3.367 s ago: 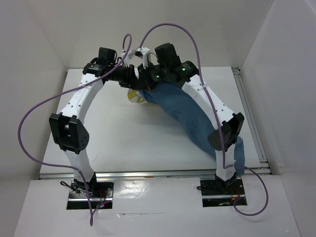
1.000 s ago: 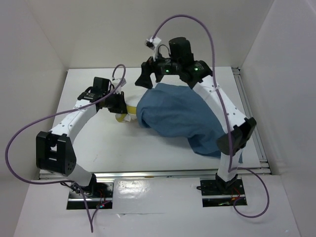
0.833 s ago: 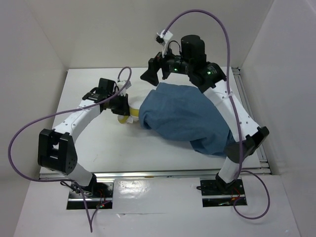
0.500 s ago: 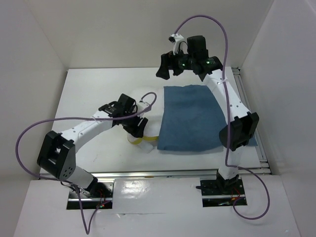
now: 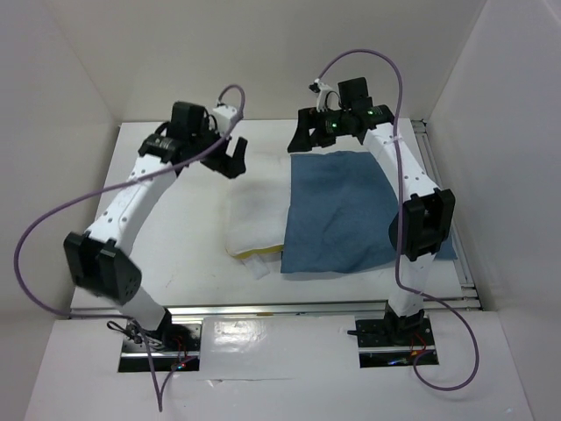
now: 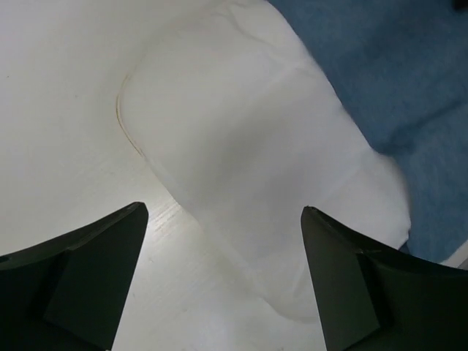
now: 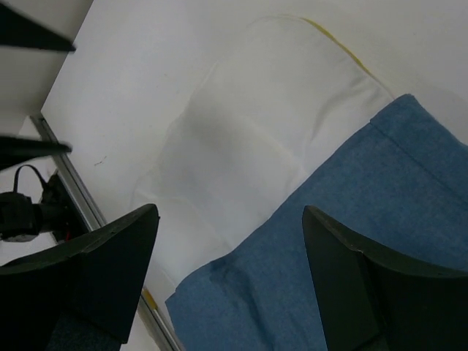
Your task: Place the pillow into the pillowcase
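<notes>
Pillow (image 5: 252, 215) beneath left tool (image 5: 230, 162), right side under pillowcase (image 5: 342, 210)

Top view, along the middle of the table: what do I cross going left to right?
left arm → pillow → pillowcase. The right arm crosses over the pillowcase's right part, so I leave it out of the order.
</notes>
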`<state>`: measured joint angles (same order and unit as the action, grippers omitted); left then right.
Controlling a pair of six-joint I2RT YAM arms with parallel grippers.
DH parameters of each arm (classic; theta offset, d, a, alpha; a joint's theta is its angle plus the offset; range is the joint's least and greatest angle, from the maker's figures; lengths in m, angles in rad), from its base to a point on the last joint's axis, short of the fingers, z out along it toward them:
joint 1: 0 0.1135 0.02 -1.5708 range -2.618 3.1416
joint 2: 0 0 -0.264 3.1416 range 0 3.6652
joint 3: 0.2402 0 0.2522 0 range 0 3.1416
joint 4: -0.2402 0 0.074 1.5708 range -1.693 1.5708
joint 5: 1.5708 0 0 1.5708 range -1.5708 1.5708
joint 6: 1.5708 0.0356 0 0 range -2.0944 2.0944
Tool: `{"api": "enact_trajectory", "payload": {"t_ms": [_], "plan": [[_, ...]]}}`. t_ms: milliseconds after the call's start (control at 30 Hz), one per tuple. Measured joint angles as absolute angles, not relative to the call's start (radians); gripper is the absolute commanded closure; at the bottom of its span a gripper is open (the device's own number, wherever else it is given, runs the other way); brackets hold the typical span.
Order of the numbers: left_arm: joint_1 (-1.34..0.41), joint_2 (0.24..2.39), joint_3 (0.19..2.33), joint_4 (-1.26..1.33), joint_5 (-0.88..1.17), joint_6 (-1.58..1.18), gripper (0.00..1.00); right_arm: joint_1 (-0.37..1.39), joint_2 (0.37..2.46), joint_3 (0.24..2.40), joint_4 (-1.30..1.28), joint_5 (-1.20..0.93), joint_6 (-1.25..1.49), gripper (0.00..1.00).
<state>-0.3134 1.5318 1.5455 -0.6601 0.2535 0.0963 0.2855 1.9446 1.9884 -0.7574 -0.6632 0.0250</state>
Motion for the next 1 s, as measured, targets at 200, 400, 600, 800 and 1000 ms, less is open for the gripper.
{"api": "enact_trajectory", "payload": {"t_ms": [200, 400, 600, 800, 1000], "plan": [[-0.178, 1.957, 1.939, -0.780, 0.450, 0.067, 0.00, 0.286, 1.946, 1.979, -0.770, -0.736, 0.010, 0.27], [-0.087, 2.370, 2.323, -0.929, 0.671, 0.052, 0.00, 0.289, 1.946, 1.909, -0.789, -0.797, -0.032, 0.53], [-0.052, 2.408, 2.324, -0.955, 0.801, 0.044, 0.00, 0.300, 1.947, 1.876, -0.827, -0.853, -0.073, 0.60], [-0.054, 2.434, 2.302, -0.940, 0.917, 0.029, 0.00, 0.322, 1.959, 1.864, -0.856, -0.852, -0.117, 0.63], [-0.051, 2.448, 2.198, -0.868, 0.972, -0.001, 0.00, 0.342, 1.995, 1.829, -0.877, -0.834, -0.163, 0.67]]}}
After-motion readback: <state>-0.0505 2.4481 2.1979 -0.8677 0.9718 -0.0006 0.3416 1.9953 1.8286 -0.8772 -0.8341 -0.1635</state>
